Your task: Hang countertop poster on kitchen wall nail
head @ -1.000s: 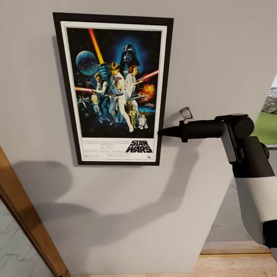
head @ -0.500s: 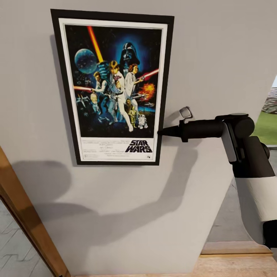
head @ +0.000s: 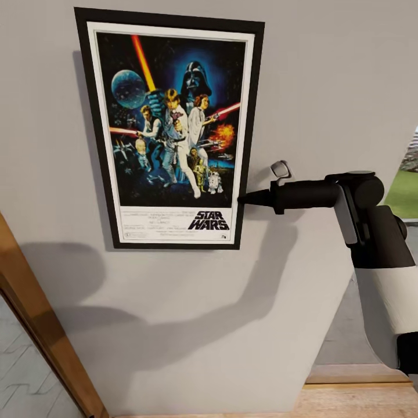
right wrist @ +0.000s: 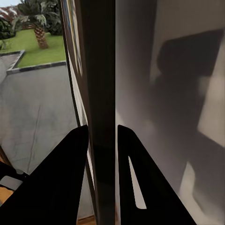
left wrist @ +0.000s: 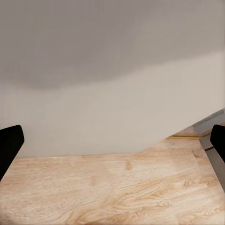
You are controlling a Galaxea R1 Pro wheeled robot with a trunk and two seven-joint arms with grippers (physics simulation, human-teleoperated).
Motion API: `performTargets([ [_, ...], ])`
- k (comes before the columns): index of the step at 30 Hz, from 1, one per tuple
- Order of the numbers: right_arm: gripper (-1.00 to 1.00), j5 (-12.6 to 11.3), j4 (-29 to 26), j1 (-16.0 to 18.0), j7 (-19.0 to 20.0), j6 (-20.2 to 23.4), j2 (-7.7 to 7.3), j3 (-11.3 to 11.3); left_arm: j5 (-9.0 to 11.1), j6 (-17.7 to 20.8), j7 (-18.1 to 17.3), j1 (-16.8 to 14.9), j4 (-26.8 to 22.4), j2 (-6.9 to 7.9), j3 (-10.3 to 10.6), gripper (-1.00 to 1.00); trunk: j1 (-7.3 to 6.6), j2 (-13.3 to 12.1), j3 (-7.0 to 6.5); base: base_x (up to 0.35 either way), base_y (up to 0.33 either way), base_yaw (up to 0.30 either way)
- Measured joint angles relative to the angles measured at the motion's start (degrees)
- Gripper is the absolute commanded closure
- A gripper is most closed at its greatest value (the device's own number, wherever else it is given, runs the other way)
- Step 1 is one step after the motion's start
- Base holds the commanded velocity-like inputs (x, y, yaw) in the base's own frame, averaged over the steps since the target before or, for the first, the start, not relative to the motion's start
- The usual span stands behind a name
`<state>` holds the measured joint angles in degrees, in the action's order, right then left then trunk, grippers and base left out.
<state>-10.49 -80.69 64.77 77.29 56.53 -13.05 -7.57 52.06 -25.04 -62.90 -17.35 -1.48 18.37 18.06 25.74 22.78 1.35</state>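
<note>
At the far left of the head view a wooden door frame [head: 40, 342] slants up past the grey wall [head: 325, 69], and the left gripper [left wrist: 112, 140] shows in its wrist view with its fingers spread wide at the picture's edges, holding nothing, over the wooden floor [left wrist: 117, 192].

The poster [head: 171, 130] is just off the wall, upright, its top edge higher in the picture than a second ago. The door frame has slid the same way, so part of that shift is likely the camera's own. The bottom edge has scarcely moved, which suggests the poster is being eased up towards a nail hidden behind it, though I cannot make out any nail.

On the right, the right gripper [head: 247, 199] reaches in sideways and pinches the poster's lower right frame edge; its wrist view shows both fingers [right wrist: 70, 183] closed on the thin black edge.

By my judgement the hanging is nearly done, needing only a seat on the nail and release. Beyond the arm a window [head: 406, 186] opens onto grass; nothing stands in the way.
</note>
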Motion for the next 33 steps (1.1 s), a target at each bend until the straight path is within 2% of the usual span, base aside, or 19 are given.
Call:
performTargets([
  [33, 1.0, 0.0, -0.2, -0.1, 0.0, 0.0, -0.02, 0.0, 0.0, 0.0, -0.1, 0.0, 0.0, 0.36, 0.0, -1.0, 0.0, 0.0, 0.0, -0.025, 0.0, 0.0],
])
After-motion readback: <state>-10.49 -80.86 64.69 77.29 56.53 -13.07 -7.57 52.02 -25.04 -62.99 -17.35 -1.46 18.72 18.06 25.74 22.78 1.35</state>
